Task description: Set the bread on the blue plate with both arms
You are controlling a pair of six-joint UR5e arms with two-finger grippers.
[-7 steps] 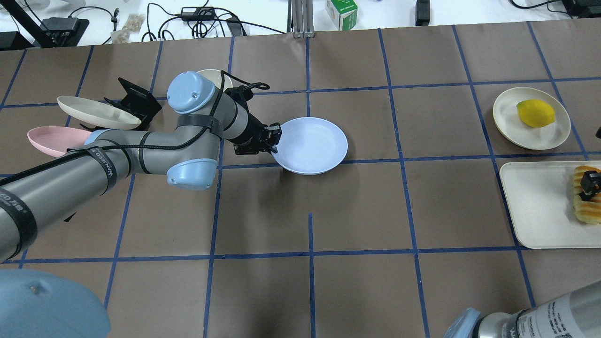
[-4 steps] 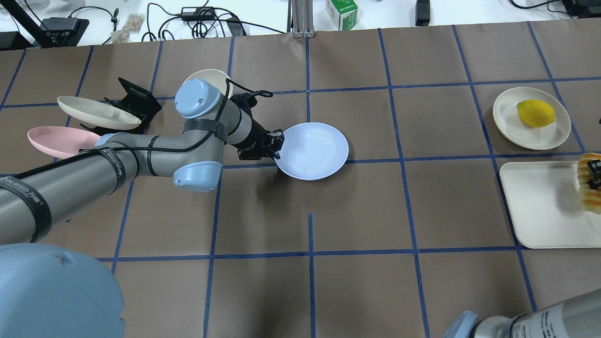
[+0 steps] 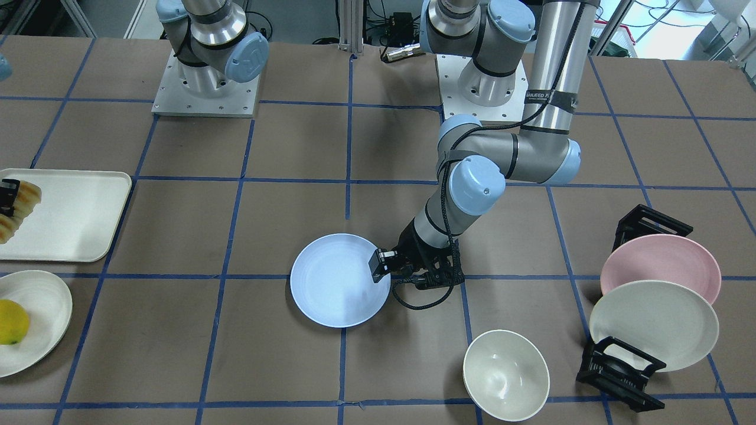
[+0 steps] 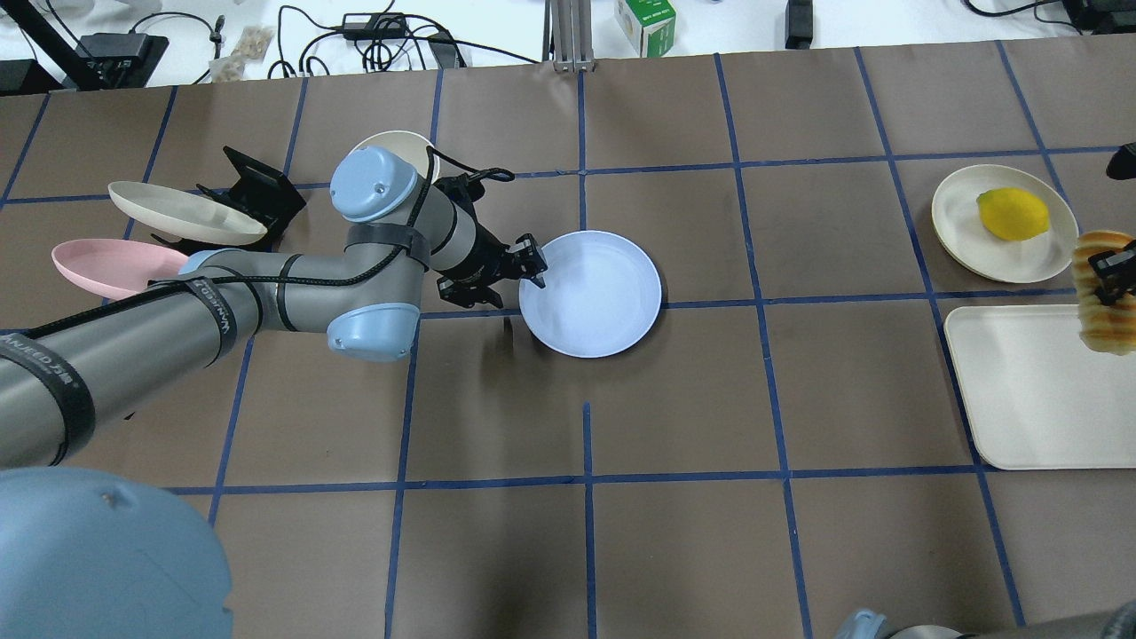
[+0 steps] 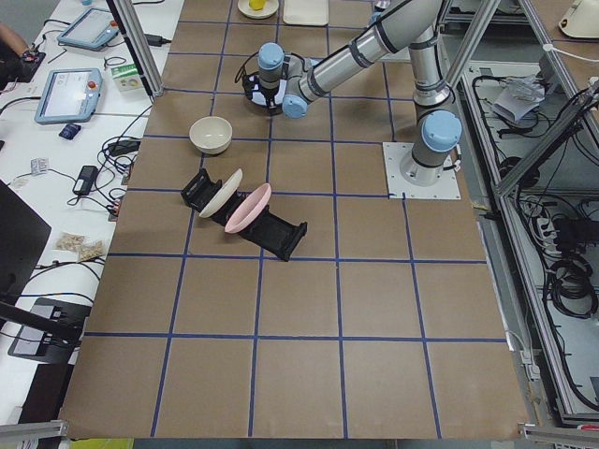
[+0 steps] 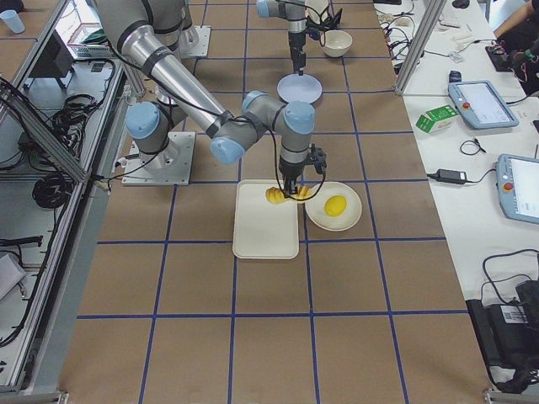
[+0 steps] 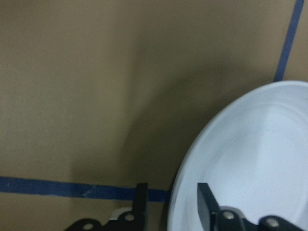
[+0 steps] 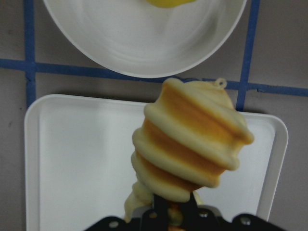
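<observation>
At the frame's right edge the right pincer [image 4: 1111,273] clamps the bread [image 4: 1100,330] mid-length, a pale yellow ridged loaf with orange stripes, above the cream tray [image 4: 1021,399]. At centre, the left pincer [image 7: 171,197] is spread astride the blue plate [image 4: 603,293] rim.

- Site is reading as a robotics lab, not a home or a kitchen.
- Left arm [image 3: 502,158] and right arm [image 6: 194,91] are standing on metal base plates [image 3: 204,103] bolted to the desk [image 4: 692,399].
- Blue tape lines [image 4: 587,481] are dividing the brown desk covering into a square grid.
- Aluminium frame posts [image 5: 138,47] are rising at the desk edges.
- Teach pendants [image 6: 478,103] are lying on a white side bench [image 6: 472,227], with power adapters and cables [image 4: 382,43] trailing along it.
- Cable bundles [image 5: 571,281] are lying on the floor behind the frame.
</observation>
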